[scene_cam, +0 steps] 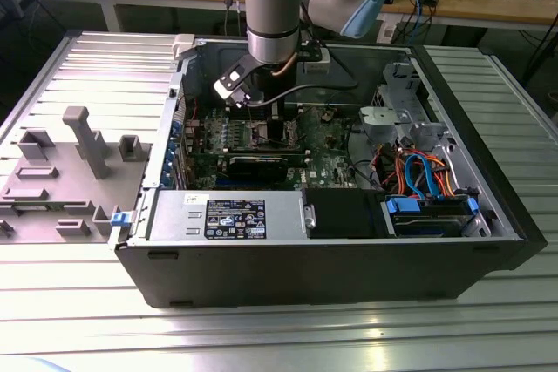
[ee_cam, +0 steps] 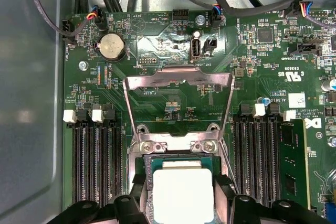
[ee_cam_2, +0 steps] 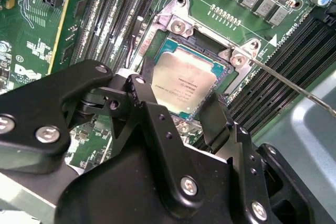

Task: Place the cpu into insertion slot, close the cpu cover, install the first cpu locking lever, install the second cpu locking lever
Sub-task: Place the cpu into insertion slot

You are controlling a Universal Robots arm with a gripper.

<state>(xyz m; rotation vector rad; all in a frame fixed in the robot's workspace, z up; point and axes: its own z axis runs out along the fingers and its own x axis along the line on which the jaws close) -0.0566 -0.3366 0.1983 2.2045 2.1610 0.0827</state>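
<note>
Second wrist view: the gripper (ee_cam_2: 180,92) has its fingers open over opposite edges of the cpu (ee_cam_2: 185,77), between them. The cpu lies in the insertion slot (ee_cam_2: 176,24). The cpu cover (ee_cam: 178,80) stands hinged open.

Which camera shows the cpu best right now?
The second wrist view: the cpu shows most of its grey face. The first wrist view shows it glaring white; in the exterior view the arm hides it.
</note>
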